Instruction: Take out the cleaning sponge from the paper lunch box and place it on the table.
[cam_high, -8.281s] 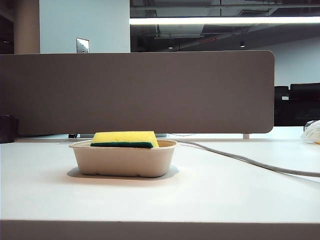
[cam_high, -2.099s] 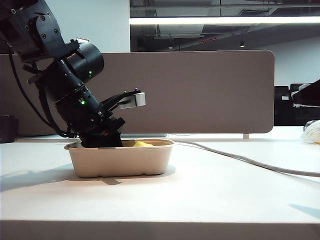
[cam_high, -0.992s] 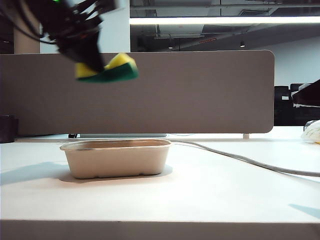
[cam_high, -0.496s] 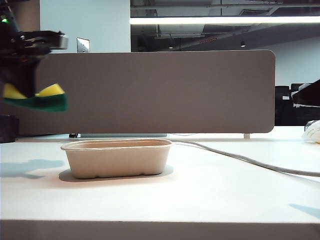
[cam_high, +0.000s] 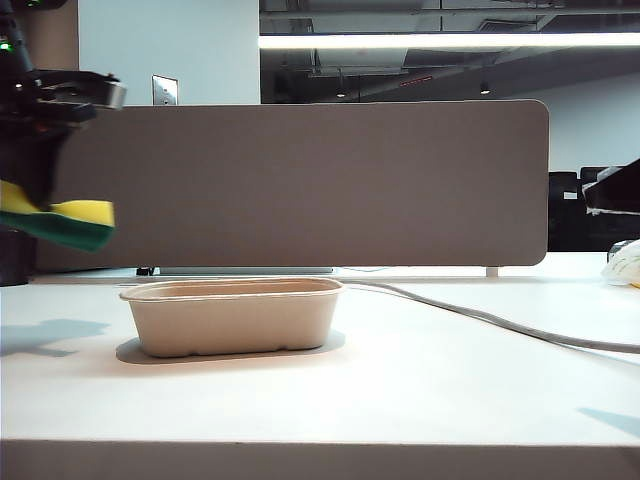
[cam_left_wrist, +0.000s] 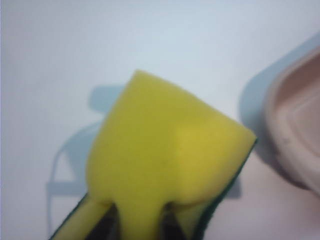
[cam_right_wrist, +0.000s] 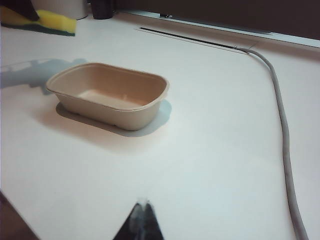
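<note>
The cleaning sponge (cam_high: 62, 222), yellow foam over a dark green layer, hangs in the air at the far left, well above the table (cam_high: 400, 390) and left of the paper lunch box (cam_high: 232, 318). My left gripper (cam_high: 28, 195) still has it between its fingers but is opening. In the left wrist view two dark fingers (cam_left_wrist: 107, 226) pinch a fold of the sponge (cam_left_wrist: 165, 145) at the left gripper (cam_left_wrist: 139, 221), with the box rim (cam_left_wrist: 280, 115) off to one side. The beige box (cam_right_wrist: 112, 114) is empty. My right gripper (cam_right_wrist: 144, 204) is shut with nothing in it, hovering over bare table some way from the box.
A brown-grey divider panel (cam_high: 300, 185) runs along the back. A grey cable (cam_high: 500, 320) crosses the table from behind the box toward the right edge. A dark cup (cam_high: 14, 258) stands at the back left, below the sponge. A white object (cam_high: 625, 265) lies far right.
The left gripper lifted the sponge out of the box, carried it left, and over the last half second brought it a little lower and further left. The right gripper has moved across and a little lower.
</note>
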